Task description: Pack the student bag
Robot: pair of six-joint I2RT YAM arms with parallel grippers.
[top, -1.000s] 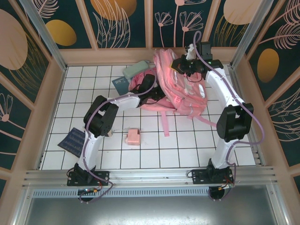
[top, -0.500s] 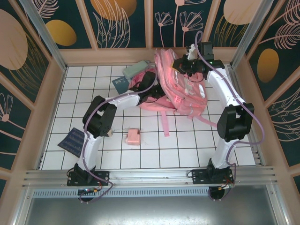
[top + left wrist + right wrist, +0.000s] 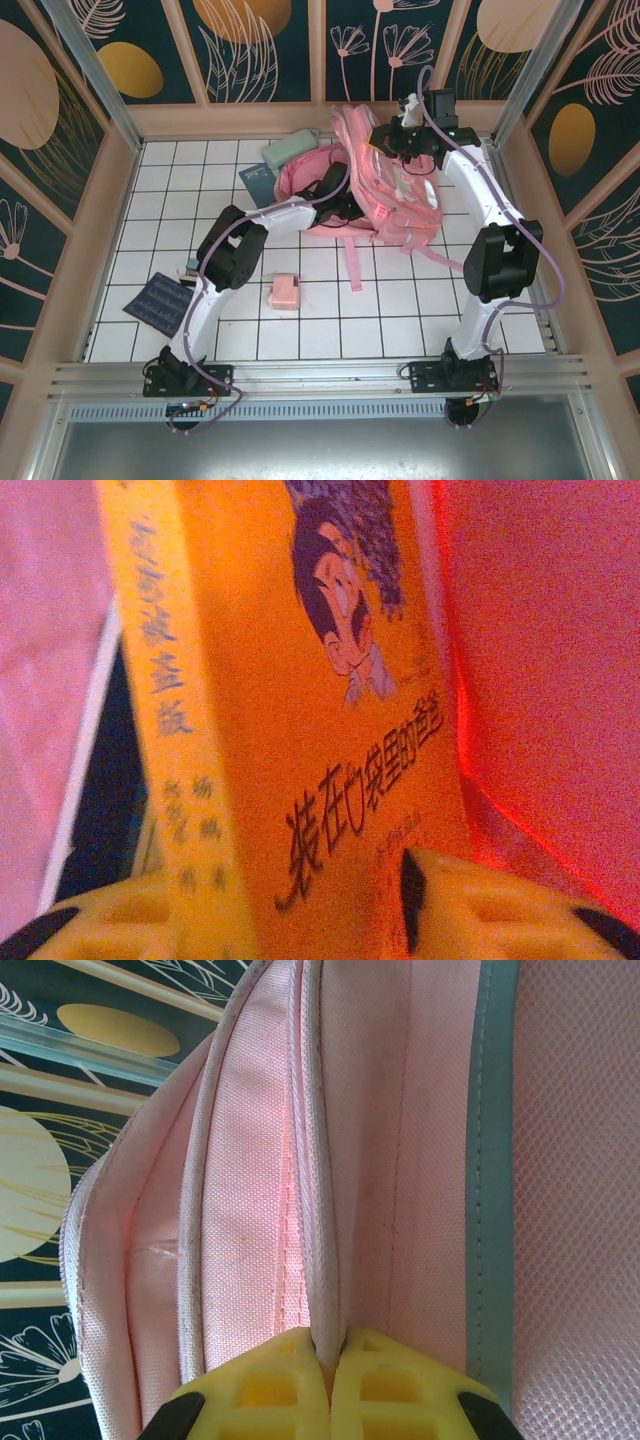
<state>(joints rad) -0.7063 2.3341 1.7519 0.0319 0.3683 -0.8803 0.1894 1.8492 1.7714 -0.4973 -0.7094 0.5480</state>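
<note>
The student bag lay on the desk near the middle of the far edge, its straps trailing toward the near edge. The right end effector was at the bag's far side, its 2 fingers pressed together on a piped seam of the pink fabric and pinching it. The left end effector reached from the left side of the desk into the bag's open mouth. In the left wrist view its 2 yellow fingers stood apart on either side of an orange book with a cartoon face and dark printed characters, and pink bag fabric lay close on the right. Whether those fingers pressed the book could not be told. A small pink box sat well apart from the bag, nearer the near edge.
</note>
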